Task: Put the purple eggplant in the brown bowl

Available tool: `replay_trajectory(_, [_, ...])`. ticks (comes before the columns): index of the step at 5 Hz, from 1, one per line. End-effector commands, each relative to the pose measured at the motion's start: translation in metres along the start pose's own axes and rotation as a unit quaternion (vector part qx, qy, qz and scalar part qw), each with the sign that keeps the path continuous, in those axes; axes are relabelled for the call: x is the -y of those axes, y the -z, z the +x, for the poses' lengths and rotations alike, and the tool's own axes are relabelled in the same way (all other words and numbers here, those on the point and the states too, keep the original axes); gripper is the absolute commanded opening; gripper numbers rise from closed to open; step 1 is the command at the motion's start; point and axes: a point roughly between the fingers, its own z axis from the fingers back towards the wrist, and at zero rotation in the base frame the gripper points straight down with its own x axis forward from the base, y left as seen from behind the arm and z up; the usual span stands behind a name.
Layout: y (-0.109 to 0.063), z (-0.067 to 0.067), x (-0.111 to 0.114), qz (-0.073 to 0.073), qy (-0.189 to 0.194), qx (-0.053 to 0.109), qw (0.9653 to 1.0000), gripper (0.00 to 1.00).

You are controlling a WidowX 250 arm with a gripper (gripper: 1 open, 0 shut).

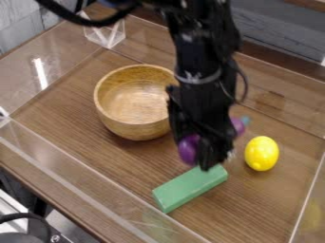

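Purple eggplant (189,149) aloft beside brown bowl (137,100)

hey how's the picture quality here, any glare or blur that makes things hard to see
Camera view: bright glare streaks on the clear panel at the left edge; the dark gripper is slightly soft with little detail, so its jaws are hard to read around the purple eggplant; the brown bowl, yellow lemon and green block are evenly lit and clear.
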Motion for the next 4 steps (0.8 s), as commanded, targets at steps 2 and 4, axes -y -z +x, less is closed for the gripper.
replay_trajectory(2, [-0.029, 0.017, -0.054, 0.023, -0.035, 0.04, 0.9984, 0.0])
replay_trajectory(4, [-0.031, 0.016, -0.093, 0.034, -0.081, 0.048, 0.995, 0.0])
